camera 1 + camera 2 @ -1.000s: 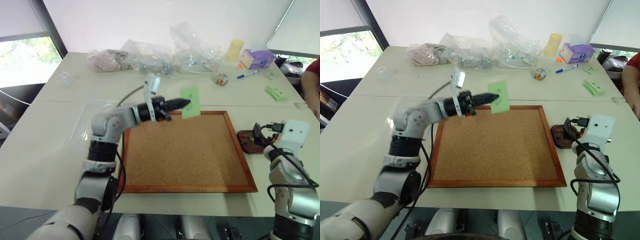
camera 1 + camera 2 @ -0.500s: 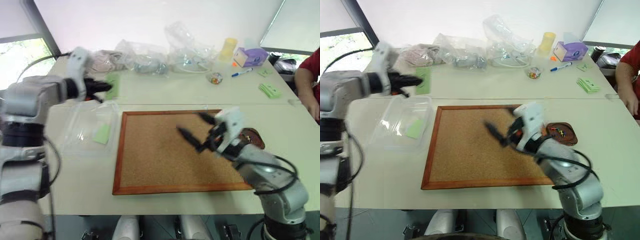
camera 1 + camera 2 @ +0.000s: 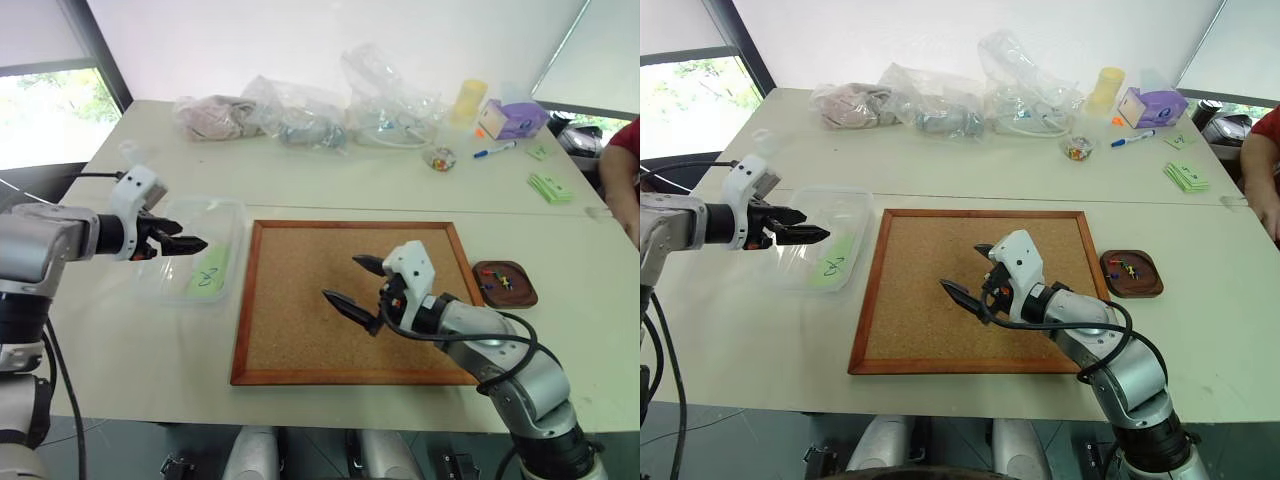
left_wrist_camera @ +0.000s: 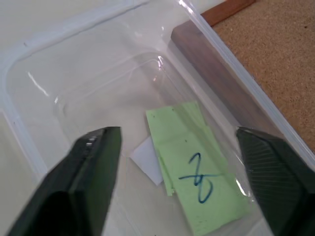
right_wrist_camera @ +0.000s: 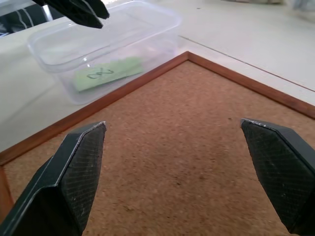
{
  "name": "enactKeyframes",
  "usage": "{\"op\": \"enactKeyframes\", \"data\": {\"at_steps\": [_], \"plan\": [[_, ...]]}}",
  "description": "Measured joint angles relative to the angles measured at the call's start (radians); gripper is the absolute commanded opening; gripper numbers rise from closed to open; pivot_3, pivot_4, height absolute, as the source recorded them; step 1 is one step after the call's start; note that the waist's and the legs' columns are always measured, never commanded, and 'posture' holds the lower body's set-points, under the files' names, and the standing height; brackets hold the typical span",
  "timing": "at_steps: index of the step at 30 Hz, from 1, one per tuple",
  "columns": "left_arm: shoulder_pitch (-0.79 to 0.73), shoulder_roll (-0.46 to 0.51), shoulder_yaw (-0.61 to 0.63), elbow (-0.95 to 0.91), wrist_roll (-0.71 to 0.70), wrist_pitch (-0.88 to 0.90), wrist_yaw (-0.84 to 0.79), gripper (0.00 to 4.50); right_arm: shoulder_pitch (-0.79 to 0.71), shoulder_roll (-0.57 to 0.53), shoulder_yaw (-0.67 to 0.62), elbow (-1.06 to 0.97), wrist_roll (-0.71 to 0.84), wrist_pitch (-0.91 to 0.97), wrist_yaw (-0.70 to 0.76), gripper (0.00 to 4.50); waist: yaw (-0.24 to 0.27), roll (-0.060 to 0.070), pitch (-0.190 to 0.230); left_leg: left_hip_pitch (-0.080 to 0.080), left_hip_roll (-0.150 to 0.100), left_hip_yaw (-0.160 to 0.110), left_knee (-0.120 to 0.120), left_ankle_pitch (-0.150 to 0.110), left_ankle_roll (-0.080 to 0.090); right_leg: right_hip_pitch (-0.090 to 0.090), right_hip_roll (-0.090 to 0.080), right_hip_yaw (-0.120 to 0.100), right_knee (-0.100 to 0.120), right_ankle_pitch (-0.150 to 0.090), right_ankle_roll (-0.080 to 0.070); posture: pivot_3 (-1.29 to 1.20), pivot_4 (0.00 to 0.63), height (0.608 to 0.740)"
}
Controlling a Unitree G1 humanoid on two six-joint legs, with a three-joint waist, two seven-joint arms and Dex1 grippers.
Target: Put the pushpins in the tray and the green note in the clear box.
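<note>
The green note [image 3: 207, 272], marked with a dark scribble, lies flat inside the clear box [image 3: 236, 216] left of the cork board. My left gripper [image 3: 190, 243] hovers over the box's left part, open and empty; in the left wrist view its fingers [image 4: 93, 162] spread above the green note [image 4: 197, 182]. The pushpins [image 3: 503, 282] rest in the brown tray [image 3: 478, 288] at the board's right. My right gripper [image 3: 340, 278] hangs open over the middle of the cork board [image 3: 300, 340], holding nothing and pointing toward the box.
Crumpled clear plastic bags [image 3: 300, 110] line the table's far side, with a yellow cup [image 3: 467, 100], a purple box [image 3: 512, 118], a small jar [image 3: 438, 158] and a marker [image 3: 495, 150]. A stack of green slips [image 3: 552, 186] and a person's arm [image 3: 625, 170] are at the right.
My left gripper carried the green note leftward from above the board to the clear box and opened; the note now lies in it. My right arm swung left from the tray over the board.
</note>
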Motion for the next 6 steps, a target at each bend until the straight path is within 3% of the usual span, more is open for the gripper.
{"op": "enactKeyframes", "data": {"at_steps": [3,6], "plan": [[-0.069,-0.018,0.023,0.022,-0.009,-0.078,-0.037,4.31,0.057,0.0,-0.056,-0.012,0.012,0.003,-0.02,4.5,0.004,0.0,0.0,0.0,0.0,0.0,0.0,0.0,0.0,0.0,0.0,0.0,0.0,0.0,0.0,0.0,0.15,0.737],[-0.1,-0.064,0.09,-0.059,-0.095,-0.103,-0.092,4.31,0.143,0.011,-0.198,-0.068,0.074,0.009,-0.055,4.5,0.007,0.0,0.0,-0.001,0.0,0.0,0.0,0.0,0.0,0.0,-0.002,0.0,0.0,0.0,0.0,0.0,0.15,0.737]]}}
